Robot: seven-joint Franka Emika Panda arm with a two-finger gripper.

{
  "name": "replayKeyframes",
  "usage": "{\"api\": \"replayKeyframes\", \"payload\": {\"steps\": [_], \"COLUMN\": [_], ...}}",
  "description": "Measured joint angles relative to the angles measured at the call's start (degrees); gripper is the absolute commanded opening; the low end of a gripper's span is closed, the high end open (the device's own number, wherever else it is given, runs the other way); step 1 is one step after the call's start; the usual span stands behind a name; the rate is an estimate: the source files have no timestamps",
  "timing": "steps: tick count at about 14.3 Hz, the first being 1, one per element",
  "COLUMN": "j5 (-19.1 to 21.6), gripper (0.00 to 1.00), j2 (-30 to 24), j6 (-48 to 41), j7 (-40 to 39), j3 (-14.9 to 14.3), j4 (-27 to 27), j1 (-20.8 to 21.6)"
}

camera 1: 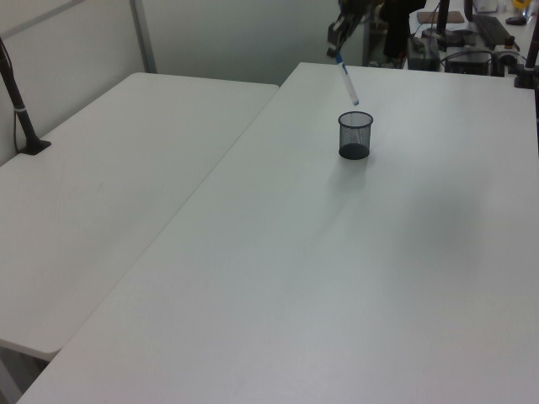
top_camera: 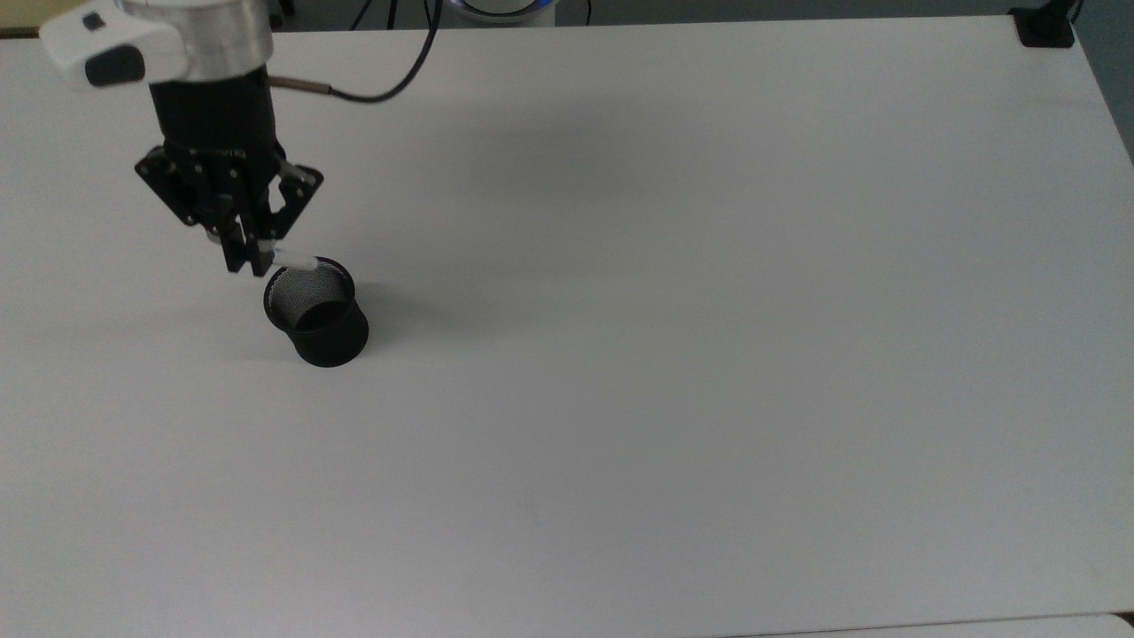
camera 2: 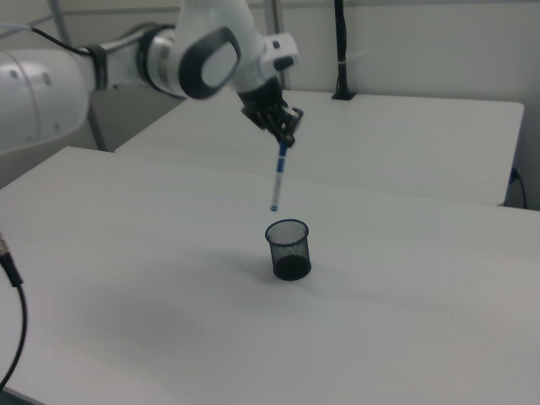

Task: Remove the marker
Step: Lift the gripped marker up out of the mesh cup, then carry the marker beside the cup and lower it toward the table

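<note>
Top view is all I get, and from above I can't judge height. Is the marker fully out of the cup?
Observer: Yes. In the right view the marker hangs wholly above the black mesh cup, with a gap between its lower tip and the rim.
Operator: Is it hanging straight down?
Observer: No. The left view shows it tilted, with the gripper shut on its upper end and its lower end slanting toward the cup.
</note>
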State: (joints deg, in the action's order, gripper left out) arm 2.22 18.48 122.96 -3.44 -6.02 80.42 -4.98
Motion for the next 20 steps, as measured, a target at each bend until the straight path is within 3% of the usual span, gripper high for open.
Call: {"api": "replayKeyframes", "payload": {"steps": [3, 7, 9, 15, 17, 20], "j5": [1.8, 2.2, 1.1, -7.9, -10.1, -11.3], "gripper": [0.08, 0.08, 0.08, 0.09, 0.12, 0.26], "j2": [-4.8, -7.5, -6.1, 3.7, 4.6, 5.0], "j6": [-9.7, -22.6, -24.5, -25.4, -25.4, -23.3], "j7": [-0.6, -4.5, -6.1, -9.2, -10.9, -11.3], "j3": [0.1, 0.2, 0.2, 0.1, 0.1, 0.1], "j4": [0.6, 7.6, 9.9, 13.2, 13.2, 13.2], "j1": [0.5, 5.6, 6.7, 7.3, 7.3, 7.3]}}
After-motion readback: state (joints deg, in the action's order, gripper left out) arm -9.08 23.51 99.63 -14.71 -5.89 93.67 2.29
